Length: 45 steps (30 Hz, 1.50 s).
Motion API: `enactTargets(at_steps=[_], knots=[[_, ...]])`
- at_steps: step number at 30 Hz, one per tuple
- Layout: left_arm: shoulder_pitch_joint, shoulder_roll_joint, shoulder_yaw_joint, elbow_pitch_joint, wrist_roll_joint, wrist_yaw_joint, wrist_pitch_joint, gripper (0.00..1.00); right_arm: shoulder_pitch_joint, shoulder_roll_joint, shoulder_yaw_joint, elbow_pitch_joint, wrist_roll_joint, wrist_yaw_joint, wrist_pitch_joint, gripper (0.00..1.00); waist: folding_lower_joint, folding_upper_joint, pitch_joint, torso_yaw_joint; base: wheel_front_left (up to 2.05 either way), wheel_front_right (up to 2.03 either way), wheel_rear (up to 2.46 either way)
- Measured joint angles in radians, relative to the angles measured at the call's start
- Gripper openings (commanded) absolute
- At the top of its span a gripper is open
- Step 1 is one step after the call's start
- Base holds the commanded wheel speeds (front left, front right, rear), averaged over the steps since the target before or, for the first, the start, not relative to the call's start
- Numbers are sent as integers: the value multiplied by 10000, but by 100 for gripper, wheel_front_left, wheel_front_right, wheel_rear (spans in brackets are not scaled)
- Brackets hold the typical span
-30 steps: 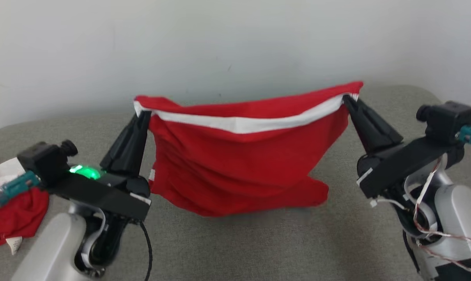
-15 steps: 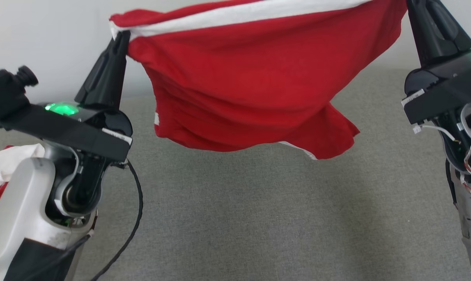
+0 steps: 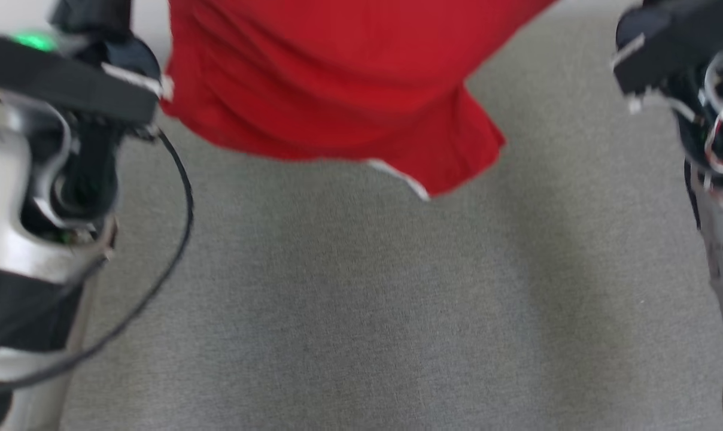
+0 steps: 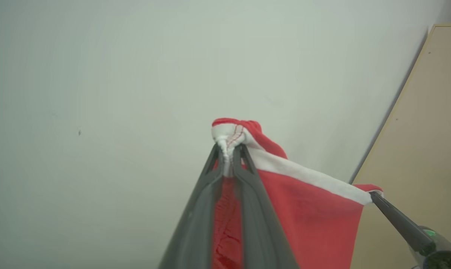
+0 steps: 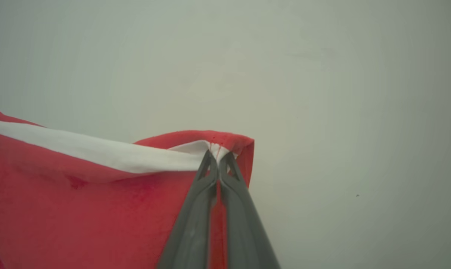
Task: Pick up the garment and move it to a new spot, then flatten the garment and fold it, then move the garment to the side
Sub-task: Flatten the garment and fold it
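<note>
I am holding the red garment (image 3: pixel 331 78) up in the air with both arms. My left gripper (image 4: pixel 228 149) is closed tight on one top corner. A little white and red bunch of cloth pokes out past its tips. My right gripper (image 5: pixel 218 157) is pinched fully closed on the other top corner, right at the end of the white band (image 5: pixel 98 149). The band runs nearly straight from one gripper to the other, so the top edge is pulled out wide.

A second ago the bottom of the garment was sitting on the grey surface (image 3: pixel 361 311), all bunched up. Now it hangs free, up above the far part of the surface, with one lower corner drooping down on the right side. My head camera has tipped as well, so some of that shift is just the camera. Still, the cloth has clearly come off the surface.

I think this means the pick-up part is done and the move to a new spot is under way. Next I would bring it over the open grey area near me and lay it down slowly, bottom edge first, so it goes flat. If I drop it too fast, I think it could crumple again.
</note>
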<state>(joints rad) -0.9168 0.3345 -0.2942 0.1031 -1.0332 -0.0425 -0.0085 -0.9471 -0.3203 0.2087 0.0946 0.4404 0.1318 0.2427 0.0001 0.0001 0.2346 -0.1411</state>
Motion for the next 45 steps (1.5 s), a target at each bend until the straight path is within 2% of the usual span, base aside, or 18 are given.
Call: enactTargets(at_steps=[9, 13, 17, 22, 29, 35, 41, 45], knots=[[-2866, -17, 761, 732, 627, 157, -1041, 0, -3133, 466, 140, 1609, -393, 2, -2000, 0, 1, 1, 2096, -288, 0, 0, 0], [-3690, -44, 936, 976, 982, -121, -1827, 0, -4003, 738, -270, 2330, -1317, 2, -3452, 0, 2, 2, 2978, -461, 0, 0, 0], [-3932, -311, 1012, 997, 1258, -408, -2322, 0, -4330, 784, -420, 2800, -2405, 4, -4470, 0, 1, 2, 3679, -596, 0, 0, 0], [-2941, -393, 794, 1239, 1605, -723, -2479, 0, -3842, 698, 437, 3450, -3196, 2, -4809, 0, 2, 3, 4294, -666, 0, 0, 0], [-1089, -437, 207, 803, 1499, -823, -2541, 0, -2583, 313, 1655, 3735, -2512, 2, -4744, 0, -3, 0, 4126, -624, 0, 0, 0], [1058, -401, -94, -63, 1231, -869, -2541, 0, -857, -265, 2121, 3035, -1425, 2, -3588, 0, -3, 0, 3396, -470, 0, 0, 0], [3103, -729, -163, -173, 1281, -871, -2541, 0, 1148, -775, 2027, 1787, -520, 2, -2117, 0, -4, -2, 2484, -278, 0, 0, 0], [4080, -1210, -13, 146, 1409, -871, -2541, 0, 2508, -869, 1379, 1041, -165, 2, -1041, 0, -5, -3, 1876, -167, 0, 0, 0]])
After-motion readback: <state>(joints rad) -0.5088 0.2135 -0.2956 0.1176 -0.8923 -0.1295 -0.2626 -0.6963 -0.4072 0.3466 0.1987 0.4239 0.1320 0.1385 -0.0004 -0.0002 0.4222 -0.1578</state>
